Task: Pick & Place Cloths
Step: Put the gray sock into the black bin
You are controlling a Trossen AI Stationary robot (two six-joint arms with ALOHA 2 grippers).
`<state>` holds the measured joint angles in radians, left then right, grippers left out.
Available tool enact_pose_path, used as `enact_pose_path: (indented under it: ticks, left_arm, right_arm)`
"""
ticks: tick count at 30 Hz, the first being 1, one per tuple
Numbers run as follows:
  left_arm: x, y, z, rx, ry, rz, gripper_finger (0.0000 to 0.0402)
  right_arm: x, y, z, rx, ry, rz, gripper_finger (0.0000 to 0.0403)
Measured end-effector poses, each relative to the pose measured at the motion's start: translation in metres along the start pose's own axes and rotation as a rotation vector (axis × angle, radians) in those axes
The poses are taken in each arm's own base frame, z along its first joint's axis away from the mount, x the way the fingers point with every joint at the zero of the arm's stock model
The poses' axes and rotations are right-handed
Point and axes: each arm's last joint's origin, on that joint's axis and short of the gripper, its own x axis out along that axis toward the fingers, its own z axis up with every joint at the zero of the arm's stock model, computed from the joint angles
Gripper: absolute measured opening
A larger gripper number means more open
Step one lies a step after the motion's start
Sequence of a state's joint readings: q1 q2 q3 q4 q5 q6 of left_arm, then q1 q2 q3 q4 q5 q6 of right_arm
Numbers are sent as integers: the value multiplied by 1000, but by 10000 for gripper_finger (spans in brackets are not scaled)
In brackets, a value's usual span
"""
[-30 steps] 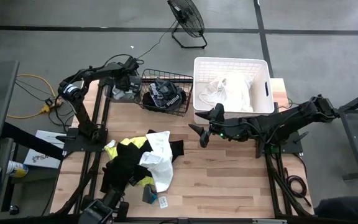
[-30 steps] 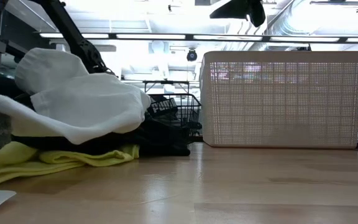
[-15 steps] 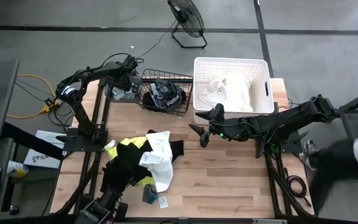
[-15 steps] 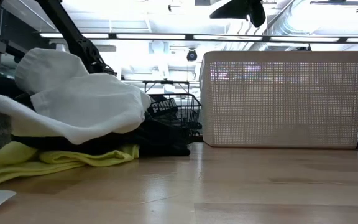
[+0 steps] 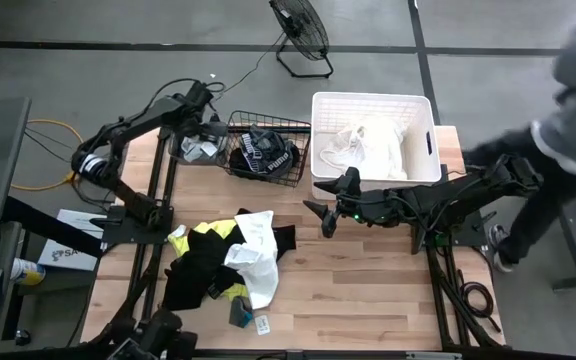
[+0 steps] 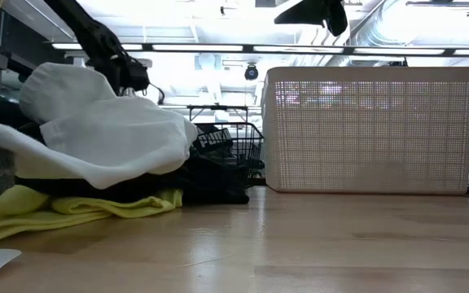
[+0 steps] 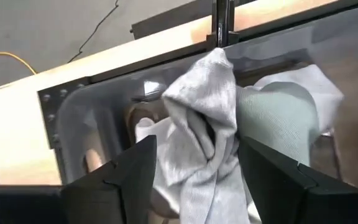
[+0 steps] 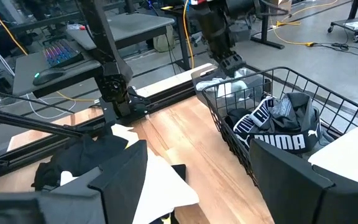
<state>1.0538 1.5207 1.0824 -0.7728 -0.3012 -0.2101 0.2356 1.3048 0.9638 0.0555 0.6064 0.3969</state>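
Cloths sorted on a table [image 5: 368, 280] by two arms

A white tub [image 5: 423, 160] with white cloth [image 5: 373, 148] inside is seen just behind the right gripper [image 5: 326, 215], whose fingers are spread wide with nothing between them. A mixed pile [image 5: 223, 260] of black, white and yellow cloths is found in front of that gripper, toward the left arm's side. A wire basket [image 5: 236, 125] with black lettered cloths [image 5: 265, 155] is placed beside the left gripper [image 5: 200, 125]. Grey cloths [image 7: 210, 124] are bunched right under the left gripper; its fingers [image 7: 114, 180] are parted, on either side of the cloth, and no clear grip is shown.
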Motion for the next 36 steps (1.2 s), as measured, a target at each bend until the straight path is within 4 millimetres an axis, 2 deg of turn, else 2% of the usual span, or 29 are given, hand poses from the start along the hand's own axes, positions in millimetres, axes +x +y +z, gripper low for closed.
enact_pose_path:
  ticks: [7,10,13,18,20,26,29,36]
  left_arm:
    - [-23,6,-16,44,94,-115,225]
    - [-28,3,-22,88,132,-149,210]
    - [-34,0,-28,124,153,-156,169]
    - [-40,-11,-37,207,190,-161,47]
    - [-42,-14,-39,229,201,-162,13]
    - [-36,-20,-45,262,298,-188,2]
    - [-26,-22,-48,270,313,-188,2]
    - [-11,-22,-48,228,188,-30,1]
  right_arm:
    - [0,0,0,0,1,1,275]
    - [0,0,0,0,0,1,275]
    - [0,0,0,-1,1,1,275]
    - [0,0,0,-1,1,1,275]
    - [0,0,0,0,0,1,275]
    - [0,0,0,2,4,8,275]
    - [0,0,0,3,4,9,275]
    - [0,0,0,2,4,9,275]
